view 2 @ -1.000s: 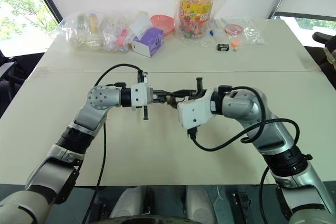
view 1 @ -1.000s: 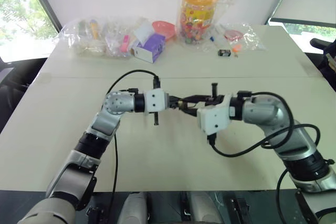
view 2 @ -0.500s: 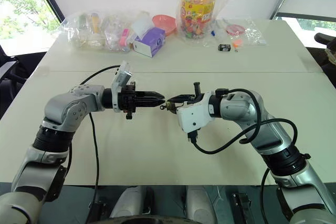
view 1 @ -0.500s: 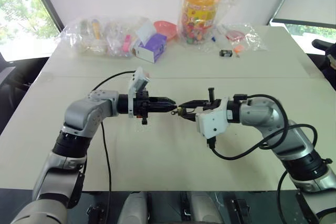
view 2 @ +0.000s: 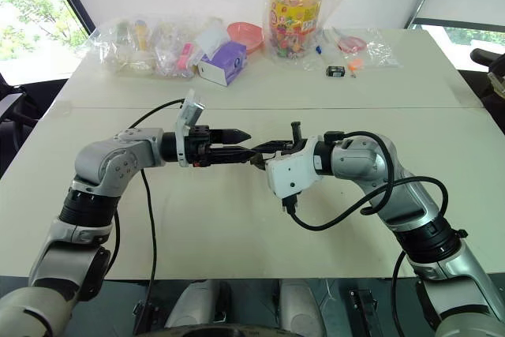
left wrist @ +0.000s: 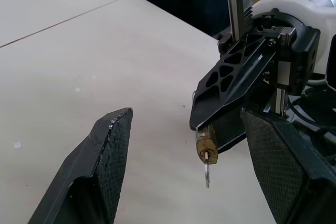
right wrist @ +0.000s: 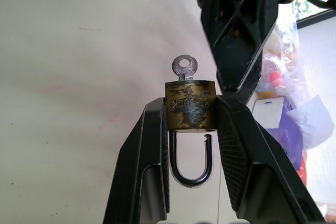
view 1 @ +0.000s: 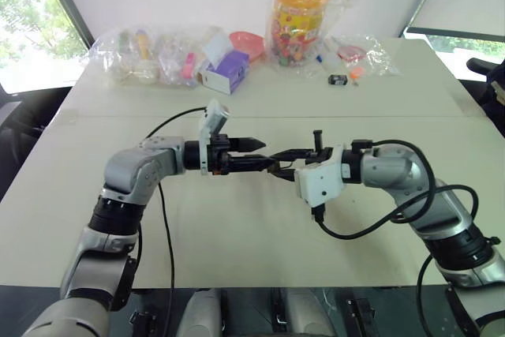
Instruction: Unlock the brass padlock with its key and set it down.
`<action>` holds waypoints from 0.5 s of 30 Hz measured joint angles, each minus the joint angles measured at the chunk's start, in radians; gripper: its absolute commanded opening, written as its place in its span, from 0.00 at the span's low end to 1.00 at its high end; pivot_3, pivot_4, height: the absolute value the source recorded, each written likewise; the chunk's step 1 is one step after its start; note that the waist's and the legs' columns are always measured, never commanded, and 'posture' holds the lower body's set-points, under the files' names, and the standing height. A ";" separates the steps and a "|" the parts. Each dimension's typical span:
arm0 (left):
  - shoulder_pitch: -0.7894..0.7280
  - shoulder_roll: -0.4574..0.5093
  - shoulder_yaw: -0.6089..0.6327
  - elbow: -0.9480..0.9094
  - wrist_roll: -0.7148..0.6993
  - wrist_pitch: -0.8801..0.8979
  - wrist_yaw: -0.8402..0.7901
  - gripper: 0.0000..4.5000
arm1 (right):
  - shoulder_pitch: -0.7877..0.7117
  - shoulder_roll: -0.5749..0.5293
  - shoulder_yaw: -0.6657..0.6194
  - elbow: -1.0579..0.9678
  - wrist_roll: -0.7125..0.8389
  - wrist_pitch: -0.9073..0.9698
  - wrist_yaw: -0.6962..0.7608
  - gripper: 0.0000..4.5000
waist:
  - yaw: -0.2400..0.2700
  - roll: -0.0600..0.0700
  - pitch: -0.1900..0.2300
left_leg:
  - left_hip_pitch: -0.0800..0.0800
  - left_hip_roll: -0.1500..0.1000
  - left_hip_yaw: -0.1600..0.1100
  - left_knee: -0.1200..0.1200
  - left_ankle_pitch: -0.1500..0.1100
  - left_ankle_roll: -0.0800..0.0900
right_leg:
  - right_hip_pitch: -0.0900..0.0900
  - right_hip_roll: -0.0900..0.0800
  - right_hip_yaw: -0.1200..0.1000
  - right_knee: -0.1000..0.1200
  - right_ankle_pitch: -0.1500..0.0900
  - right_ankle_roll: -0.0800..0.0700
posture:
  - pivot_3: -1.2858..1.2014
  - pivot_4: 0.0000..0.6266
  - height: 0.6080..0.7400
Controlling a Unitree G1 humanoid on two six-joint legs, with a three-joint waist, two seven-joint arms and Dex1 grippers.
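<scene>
Right gripper [right wrist: 190, 124] pinches the brass padlock [right wrist: 190, 112], shackle sprung, key [right wrist: 184, 68] in; left gripper [left wrist: 194, 171] spread around it.

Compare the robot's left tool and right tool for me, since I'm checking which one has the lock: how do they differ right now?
The right tool is clamped on the small golden-brass padlock, shackle popped free on one side; the left tool holds nothing. The right tool's black fingers sit narrow against the lock body, while the left tool's stand wide apart. The thin silvery key sticks from the padlock, untouched by the left tool. Both face each other above the pale table.
</scene>
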 measured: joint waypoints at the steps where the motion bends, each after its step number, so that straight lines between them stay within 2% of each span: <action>1: 0.001 -0.003 -0.002 -0.001 0.000 0.003 0.003 0.76 | -0.001 0.000 0.000 0.000 0.000 0.000 0.000 0.16 | 0.000 0.000 0.000 | 0.000 0.000 0.000 0.000 0.000 0.000 | 0.000 0.000 0.000 0.000 0.000 0.000 | 0.52 0.24 1.00; 5: 0.015 -0.002 -0.010 -0.001 0.017 0.001 0.013 0.76 | -0.006 0.001 0.000 0.000 0.000 0.002 0.000 0.16 | 0.000 0.000 0.000 | 0.000 0.000 0.000 0.000 0.000 0.000 | 0.000 0.000 0.000 0.000 0.000 0.000 | 0.52 0.24 1.00; 6: 0.014 -0.002 -0.010 -0.001 0.017 0.001 0.012 0.70 | -0.008 0.001 0.000 0.000 0.000 0.003 0.000 0.16 | 0.000 0.000 0.000 | 0.000 0.000 0.000 0.000 0.000 0.000 | 0.000 0.000 0.000 0.000 0.000 0.000 | 0.52 0.24 1.00; 8: 0.014 -0.002 -0.011 -0.001 0.020 0.001 0.012 0.59 | -0.008 0.001 0.000 0.000 0.000 0.005 0.000 0.16 | 0.000 0.000 0.000 | 0.000 0.000 0.000 0.000 0.000 0.000 | 0.000 0.000 0.000 0.000 0.000 0.000 | 0.52 0.24 1.00; 9: 0.014 -0.002 -0.011 -0.001 0.025 0.000 0.012 0.46 | -0.008 0.002 0.000 0.000 0.000 0.007 -0.001 0.16 | 0.000 0.000 0.000 | 0.000 0.000 0.000 0.000 0.000 0.000 | 0.000 0.000 0.000 0.000 0.000 0.000 | 0.52 0.24 1.00; 12: 0.014 -0.012 -0.019 -0.001 0.024 -0.012 0.004 0.18 | -0.008 0.002 0.000 0.003 -0.005 0.021 -0.002 0.16 | 0.000 0.000 0.000 | 0.000 0.000 0.000 0.000 0.000 0.000 | 0.000 0.000 0.000 0.000 0.000 0.000 | 0.52 0.24 1.00; 13: 0.014 -0.017 -0.021 0.002 0.024 -0.014 0.002 0.05 | -0.008 0.001 0.000 0.007 -0.008 0.020 -0.002 0.16 | 0.001 0.000 0.000 | 0.000 0.000 0.000 0.000 0.000 0.000 | 0.000 0.000 0.000 0.000 0.000 0.000 | 0.52 0.24 1.00; 14: 0.014 -0.017 -0.020 0.009 0.020 -0.016 -0.003 0.00 | -0.008 0.002 0.000 0.007 -0.009 0.019 -0.003 0.16 | 0.000 0.000 0.000 | 0.000 0.000 0.000 0.000 0.000 0.000 | 0.000 0.000 0.000 0.000 0.000 0.000 | 0.52 0.24 1.00; 15: 0.014 -0.017 -0.020 0.009 0.020 -0.018 -0.004 0.00 | -0.008 0.002 0.000 0.007 -0.009 0.018 -0.003 0.16 | 0.000 0.000 0.000 | 0.000 0.000 0.000 0.000 0.000 0.000 | 0.000 0.000 0.000 0.000 0.000 0.000 | 0.52 0.24 1.00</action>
